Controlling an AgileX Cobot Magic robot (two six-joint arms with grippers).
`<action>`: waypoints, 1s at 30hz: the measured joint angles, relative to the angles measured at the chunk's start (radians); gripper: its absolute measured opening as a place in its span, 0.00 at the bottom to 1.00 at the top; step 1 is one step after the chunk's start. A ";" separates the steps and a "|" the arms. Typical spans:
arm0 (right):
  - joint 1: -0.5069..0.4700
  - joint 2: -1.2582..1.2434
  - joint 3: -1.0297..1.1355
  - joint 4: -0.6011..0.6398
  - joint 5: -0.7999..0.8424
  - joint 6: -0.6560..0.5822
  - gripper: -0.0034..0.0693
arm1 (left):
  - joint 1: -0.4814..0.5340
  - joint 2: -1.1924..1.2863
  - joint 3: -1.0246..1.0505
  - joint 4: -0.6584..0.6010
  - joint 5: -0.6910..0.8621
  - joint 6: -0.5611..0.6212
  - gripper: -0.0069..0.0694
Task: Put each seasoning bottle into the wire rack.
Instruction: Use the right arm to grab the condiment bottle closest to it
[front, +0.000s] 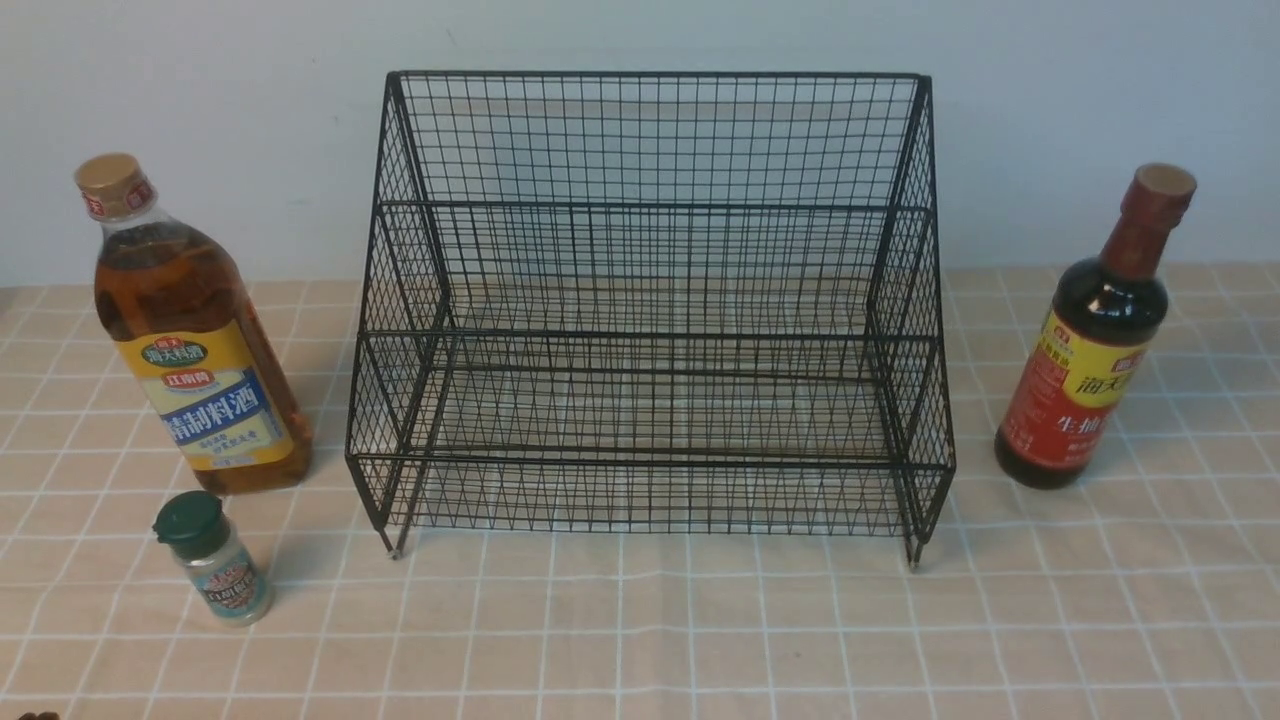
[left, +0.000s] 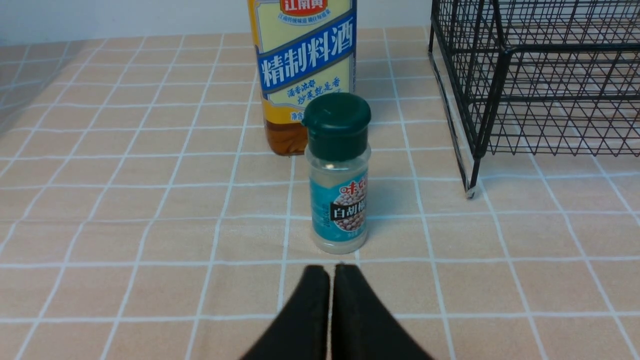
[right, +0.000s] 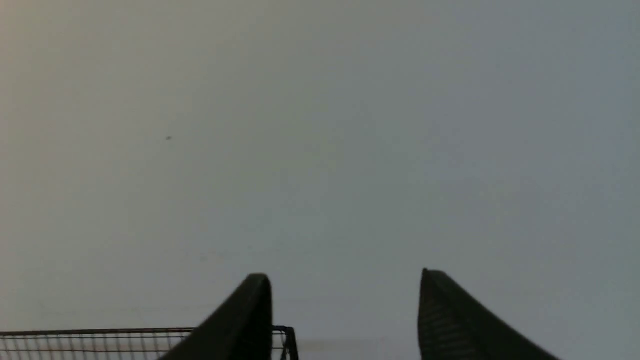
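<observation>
The black wire rack (front: 650, 300) stands empty in the middle of the table. Left of it stands the tall amber bottle (front: 185, 335) with a tan cap, and in front of that the small green-capped shaker (front: 213, 560). The dark sauce bottle (front: 1090, 350) stands upright right of the rack. Neither arm shows in the front view. My left gripper (left: 330, 270) is shut and empty, low over the cloth just short of the shaker (left: 339, 175), with the amber bottle (left: 304, 70) behind it. My right gripper (right: 345, 277) is open and empty, facing the wall above the rack's top corner (right: 280, 336).
A tan checked tablecloth (front: 640, 630) covers the table, and a plain pale wall (front: 1080, 90) rises close behind the rack. The rack's near foot (left: 469, 192) stands to one side of the shaker in the left wrist view.
</observation>
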 joint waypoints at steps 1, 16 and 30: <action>0.000 0.034 -0.011 0.017 -0.001 -0.022 0.64 | 0.000 0.000 0.000 0.000 0.000 0.000 0.08; 0.000 0.387 -0.089 0.041 -0.046 -0.136 0.80 | 0.000 0.000 0.000 0.000 0.000 0.000 0.08; 0.000 0.530 -0.091 -0.033 -0.064 -0.139 0.52 | 0.000 0.000 0.000 0.000 0.000 0.000 0.08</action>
